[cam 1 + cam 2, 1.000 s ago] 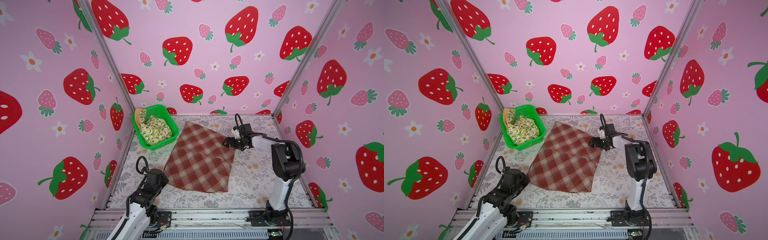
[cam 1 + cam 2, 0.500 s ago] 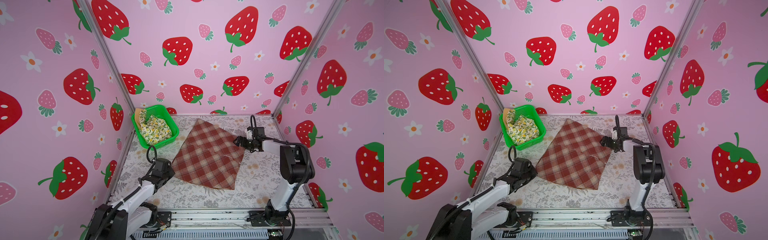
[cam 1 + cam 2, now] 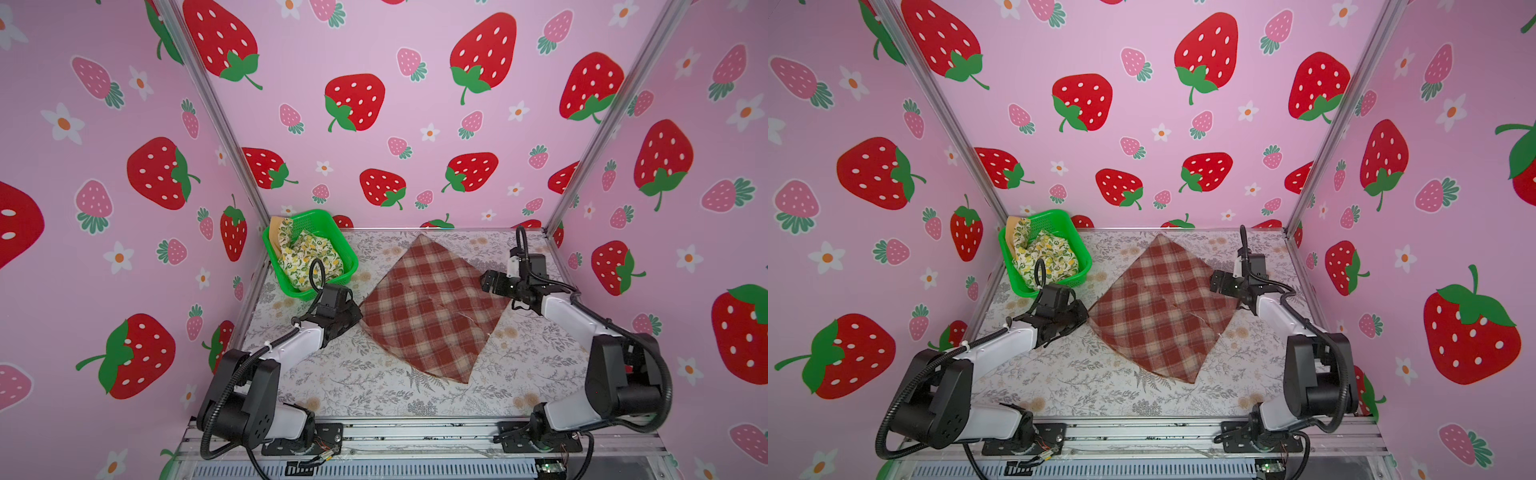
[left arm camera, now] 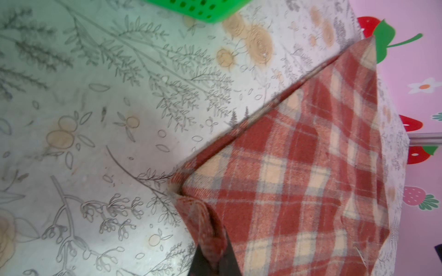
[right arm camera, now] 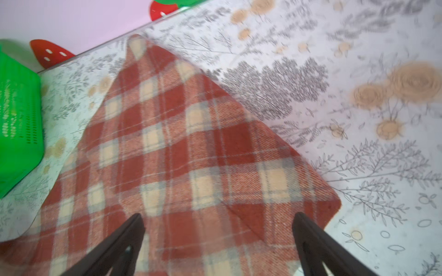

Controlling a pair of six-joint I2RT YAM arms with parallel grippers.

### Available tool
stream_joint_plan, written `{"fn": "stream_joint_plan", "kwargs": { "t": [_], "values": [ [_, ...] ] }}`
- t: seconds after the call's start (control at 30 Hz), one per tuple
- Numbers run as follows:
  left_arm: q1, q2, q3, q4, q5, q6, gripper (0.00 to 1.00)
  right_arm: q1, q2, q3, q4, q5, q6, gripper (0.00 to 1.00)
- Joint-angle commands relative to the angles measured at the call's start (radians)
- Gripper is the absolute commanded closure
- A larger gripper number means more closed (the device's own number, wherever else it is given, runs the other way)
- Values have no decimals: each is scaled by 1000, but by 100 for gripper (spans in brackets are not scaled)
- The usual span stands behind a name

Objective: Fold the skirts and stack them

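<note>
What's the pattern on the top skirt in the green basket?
Skirt: cream, yellow lemons, green leaves; best in a top view.

Bare tabletop [image 3: 374,386] around skirt [image 3: 428,307], basket [image 3: 318,216] back-left

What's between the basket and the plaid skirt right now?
Nothing but bare floral table between the basket and the plaid skirt; the left wrist view shows it clearly.

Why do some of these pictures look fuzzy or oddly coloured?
Right wrist view: the plaid skirt and green basket are smeared, like motion blur. Left wrist view: sharper, though the table takes a green tint near the basket. Both top views: crisp, evenly lit.
</note>
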Motion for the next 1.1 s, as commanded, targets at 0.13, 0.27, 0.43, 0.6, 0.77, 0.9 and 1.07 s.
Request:
{"fn": "stream_joint_plan", "kwargs": {
  "t": [0.13, 0.27, 0.43, 0.6, 0.77, 0.9, 1.07],
  "values": [
    [30, 4, 149, -116, 39, 71, 100, 327, -177, -95, -110, 150, -49, 0],
    [46, 48, 213, -149, 68, 94, 100, 525, -228, -177, -129, 228, -18, 0],
    [58, 124, 290, -178, 138, 102, 100, 791, -222, -231, -145, 352, 26, 1],
    [70, 173, 340, -199, 162, 99, 100, 959, -184, -267, -165, 427, 92, 5],
    [94, 193, 367, -208, 163, 87, 100, 1033, -165, -301, -177, 440, 140, 10],
    [114, 217, 400, -219, 184, 85, 100, 1067, -144, -313, -207, 478, 163, 11],
    [123, 239, 423, -224, 198, 81, 100, 1073, -132, -329, -184, 469, 164, 14]
  ]
}}
